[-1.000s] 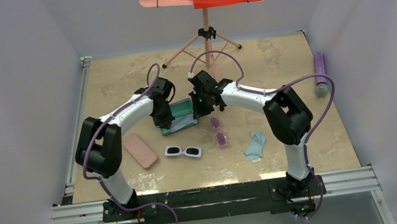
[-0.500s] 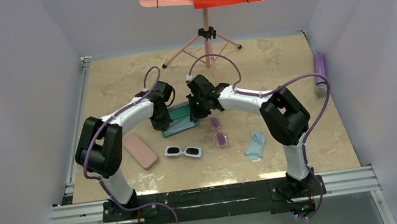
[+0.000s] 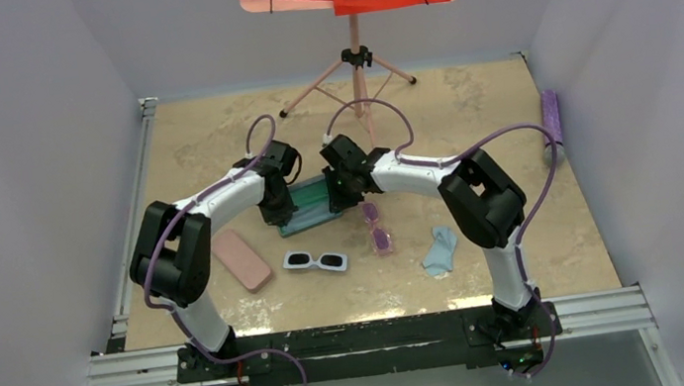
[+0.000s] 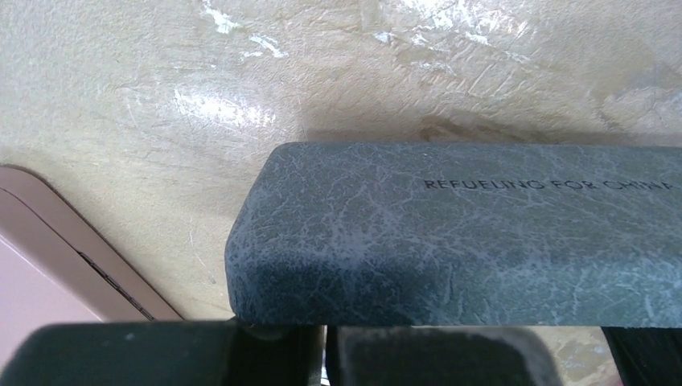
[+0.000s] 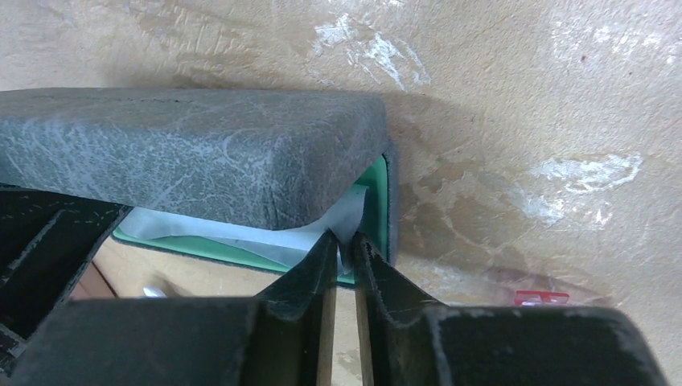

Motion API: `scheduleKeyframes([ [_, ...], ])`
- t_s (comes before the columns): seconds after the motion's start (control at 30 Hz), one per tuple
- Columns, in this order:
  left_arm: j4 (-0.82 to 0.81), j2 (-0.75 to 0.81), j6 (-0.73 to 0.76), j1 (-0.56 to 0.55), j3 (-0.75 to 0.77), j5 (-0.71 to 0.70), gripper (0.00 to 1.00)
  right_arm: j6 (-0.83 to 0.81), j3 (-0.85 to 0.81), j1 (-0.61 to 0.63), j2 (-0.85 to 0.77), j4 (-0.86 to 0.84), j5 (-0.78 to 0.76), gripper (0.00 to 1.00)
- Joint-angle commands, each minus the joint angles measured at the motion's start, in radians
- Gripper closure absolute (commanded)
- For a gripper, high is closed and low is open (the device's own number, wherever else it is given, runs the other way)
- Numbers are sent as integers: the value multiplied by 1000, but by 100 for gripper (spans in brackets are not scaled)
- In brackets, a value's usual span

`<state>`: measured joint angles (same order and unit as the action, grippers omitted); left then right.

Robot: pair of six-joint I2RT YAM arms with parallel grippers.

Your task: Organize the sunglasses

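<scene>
Against the edge of the grey case (image 4: 450,233), the left claw (image 4: 325,342) is closed, its tips hidden. The right claw (image 5: 344,243) shows only a slit, tips at the pale cloth (image 5: 241,233) inside the green-lined case; whether it pinches I cannot tell. Outside, on the table (image 3: 487,114) nearby, lie the white sunglasses (image 3: 315,260) and purple sunglasses (image 3: 377,226).
</scene>
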<state>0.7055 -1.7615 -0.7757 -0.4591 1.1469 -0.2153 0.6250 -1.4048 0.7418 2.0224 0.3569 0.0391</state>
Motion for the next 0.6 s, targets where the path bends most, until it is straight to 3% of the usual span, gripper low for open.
scheduleKeyframes([
  [0.0, 1, 42, -19, 7, -1, 10, 81, 10, 2, 10, -32, -24, -54, 79],
  [0.03, 1, 48, -19, 7, -1, 14, 34, 10, 3, 11, -36, -24, -54, 77],
  [0.07, 4, 53, -21, 7, -1, 16, 4, 9, 3, 12, -40, -28, -52, 77],
  [0.13, 9, 62, -22, 6, 0, 20, 0, 9, 4, 14, -48, -29, -48, 75],
  [0.57, 11, 170, -26, 5, -36, 46, 0, 16, 44, 19, -118, -67, -60, 64],
])
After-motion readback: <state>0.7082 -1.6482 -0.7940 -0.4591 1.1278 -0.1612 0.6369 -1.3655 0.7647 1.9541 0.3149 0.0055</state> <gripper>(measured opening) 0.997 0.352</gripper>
